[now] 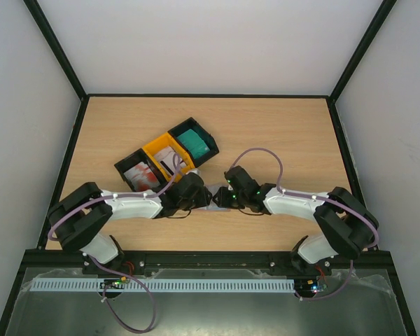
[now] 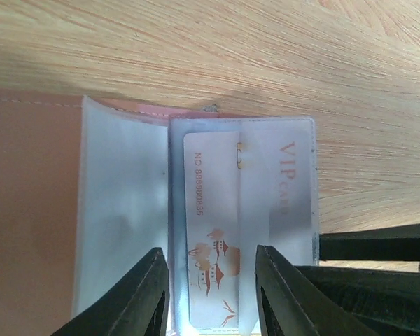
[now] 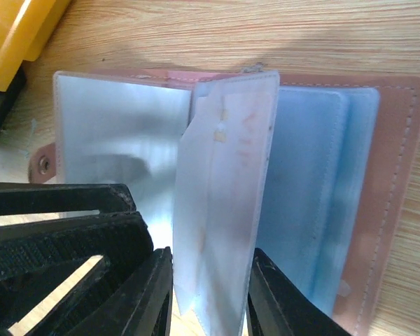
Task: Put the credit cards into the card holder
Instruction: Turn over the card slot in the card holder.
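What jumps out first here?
Mid-table lies the open card holder, with one clear pocket leaf upright between the right gripper's open fingers. Under the open left gripper, a white VIP card shows inside a pocket. Behind them, a diagonal row of black and yellow trays holds more credit cards, red-blotched, pale and teal.

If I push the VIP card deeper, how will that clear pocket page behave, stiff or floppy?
Probably floppy: the pocket page is thin translucent film, bowing where it stands inside the right tool. Likely to buckle or swing at the spine. The VIP card looks flat and stiffer, so it may slide.
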